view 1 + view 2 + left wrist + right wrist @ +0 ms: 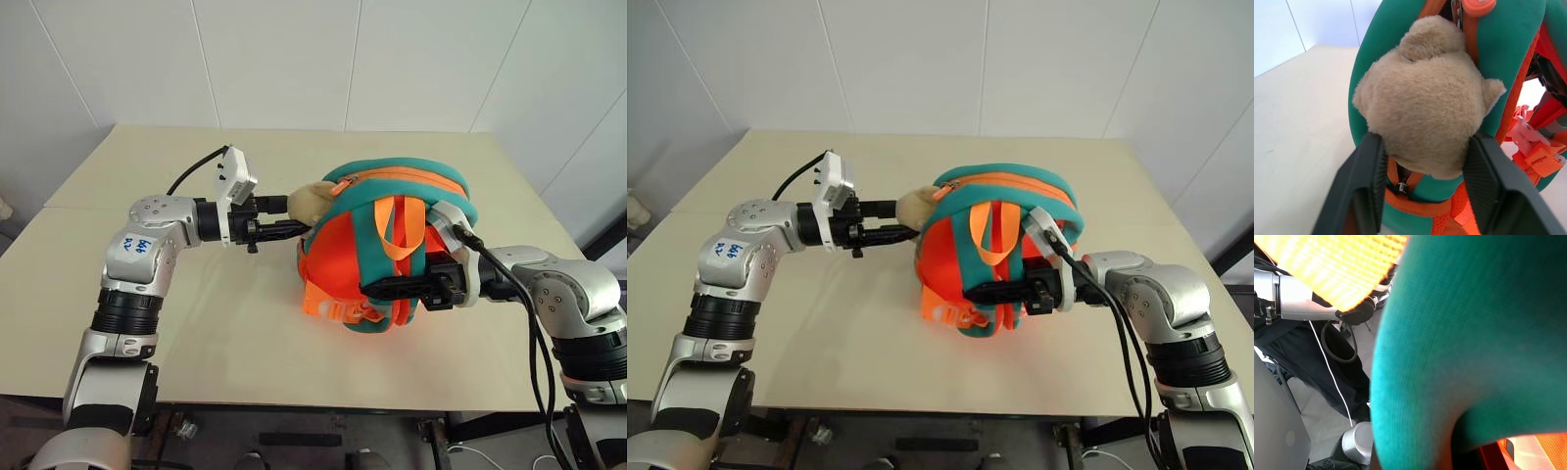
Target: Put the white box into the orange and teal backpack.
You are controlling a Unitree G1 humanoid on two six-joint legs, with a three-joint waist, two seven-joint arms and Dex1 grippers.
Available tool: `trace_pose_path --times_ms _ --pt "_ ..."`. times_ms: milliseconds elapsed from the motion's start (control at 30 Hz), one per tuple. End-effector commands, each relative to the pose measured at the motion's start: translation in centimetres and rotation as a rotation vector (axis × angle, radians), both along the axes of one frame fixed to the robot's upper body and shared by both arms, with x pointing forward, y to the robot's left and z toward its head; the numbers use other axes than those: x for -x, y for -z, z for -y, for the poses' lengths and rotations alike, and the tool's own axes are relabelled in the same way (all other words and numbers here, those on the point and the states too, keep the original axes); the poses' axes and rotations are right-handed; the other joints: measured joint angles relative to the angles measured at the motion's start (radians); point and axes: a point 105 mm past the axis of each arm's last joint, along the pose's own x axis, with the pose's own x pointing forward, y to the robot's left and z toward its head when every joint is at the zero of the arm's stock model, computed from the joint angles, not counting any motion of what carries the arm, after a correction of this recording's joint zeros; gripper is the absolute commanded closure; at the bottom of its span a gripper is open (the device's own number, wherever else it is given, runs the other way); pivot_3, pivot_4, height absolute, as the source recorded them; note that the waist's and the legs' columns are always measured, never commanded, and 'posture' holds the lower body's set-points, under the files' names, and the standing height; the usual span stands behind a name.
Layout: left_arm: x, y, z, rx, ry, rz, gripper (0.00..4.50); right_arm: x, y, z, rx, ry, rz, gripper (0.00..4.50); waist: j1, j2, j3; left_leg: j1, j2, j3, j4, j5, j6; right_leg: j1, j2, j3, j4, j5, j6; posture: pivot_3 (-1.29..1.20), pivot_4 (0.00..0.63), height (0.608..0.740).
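While the right hand [377, 287] grips its strap, the orange and teal backpack [392, 245] meets the left hand [294, 227].

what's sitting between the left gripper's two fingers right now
A tan plush toy attached to the orange and teal backpack. In the left wrist view the left gripper has one finger on each side of the toy's lower part.
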Motion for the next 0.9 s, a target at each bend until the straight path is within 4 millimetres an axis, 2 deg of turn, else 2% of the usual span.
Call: trace_pose_path --times_ms 33,67,133,267,400,433,500,533,633,733,800,900 --pt "1.0 -1.8 -1.5 -0.029 0.017 0.064 3.42 0.6 -0.2 -0.3 -0.009 -0.019 0.014 4.50 -0.003 0.000 0.000 0.000 0.000 0.000 0.000 0.000 0.000 0.000 0.000 0.000 0.000 0.000 0.000 0.00 0.150 0.740" --pt "0.8 -2.0 -2.3 -0.045 0.001 0.070 3.65 0.6 -0.2 -0.2 -0.009 -0.017 0.014 4.50 -0.005 0.000 0.000 0.000 0.000 0.000 0.000 0.000 0.000 0.000 0.000 0.000 0.000 0.000 0.000 0.00 0.150 0.740" --pt "0.6 -2.3 -3.4 -0.067 -0.026 0.081 3.65 0.7 -0.2 -0.2 -0.009 -0.015 0.013 4.50 -0.008 0.000 0.000 0.000 0.000 0.000 -0.001 0.000 0.000 -0.001 0.000 0.000 0.000 0.000 0.000 0.00 0.150 0.740" --pt "-1.0 -2.8 -8.1 -0.189 -0.190 0.116 3.65 0.9 0.0 0.0 -0.009 0.005 0.010 4.50 -0.013 0.000 0.000 0.000 0.000 0.000 -0.001 0.000 0.000 -0.001 0.000 0.000 0.000 0.000 0.000 0.00 0.150 0.740" --pt "-2.3 0.9 -11.0 -0.388 -0.280 0.079 3.65 1.0 0.1 0.2 -0.016 0.025 0.007 4.50 -0.017 0.000 0.000 0.001 0.000 0.000 -0.004 0.000 0.000 0.000 0.000 0.000 -0.002 0.000 -0.001 0.00 0.150 0.740" --pt "-2.8 2.8 -11.1 -0.415 -0.286 0.047 3.65 1.0 0.2 0.2 -0.021 0.035 0.007 4.50 -0.016 0.000 0.000 0.000 0.000 0.000 -0.004 0.000 0.000 0.000 0.000 0.000 -0.002 0.000 -0.001 0.00 0.150 0.740" --pt "-3.6 5.5 -10.4 -0.409 -0.289 0.001 3.65 1.0 0.3 0.1 -0.034 0.053 0.005 4.50 -0.015 0.001 0.000 0.000 0.000 0.000 -0.004 0.000 0.000 0.000 0.000 0.000 -0.002 0.000 -0.001 0.00 0.150 0.740" --pt "-3.8 6.3 -10.0 -0.398 -0.291 -0.013 3.65 1.1 0.3 0.1 -0.039 0.059 0.004 4.50 -0.013 0.000 0.000 0.000 0.000 0.000 -0.004 0.000 0.000 0.000 0.000 0.000 -0.002 0.000 -0.001 0.00 0.150 0.740" --pt "-4.0 9.9 -7.4 -0.400 -0.225 -0.065 3.65 0.9 0.4 0.1 -0.056 0.094 0.003 4.50 -0.008 0.000 0.000 -0.001 0.000 0.000 -0.003 0.000 0.000 -0.001 0.000 0.000 -0.001 0.000 -0.001 0.00 0.150 0.740" --pt "-4.0 12.1 -4.9 -0.384 -0.182 -0.093 3.65 0.3 0.6 0.1 -0.072 0.138 0.003 4.50 0.000 0.000 0.000 -0.001 0.000 0.000 -0.003 0.000 0.000 -0.001 0.000 0.000 -0.001 0.000 -0.001 0.00 0.150 0.740" --pt "-3.6 12.9 -4.2 -0.391 -0.149 -0.101 3.65 -0.1 0.7 0.0 -0.074 0.169 0.003 4.50 0.002 0.000 0.000 0.000 0.000 0.000 -0.003 0.000 0.000 0.000 0.000 0.000 -0.001 0.000 -0.001 0.00 0.150 0.740" --pt "-3.1 11.6 -4.1 -0.353 -0.136 -0.074 3.65 -0.7 0.7 0.0 -0.082 0.209 0.036 4.50 0.004 0.000 -0.001 0.000 0.000 0.000 -0.002 0.000 0.000 0.000 0.000 0.000 0.000 0.000 -0.001 0.00 0.150 0.740"
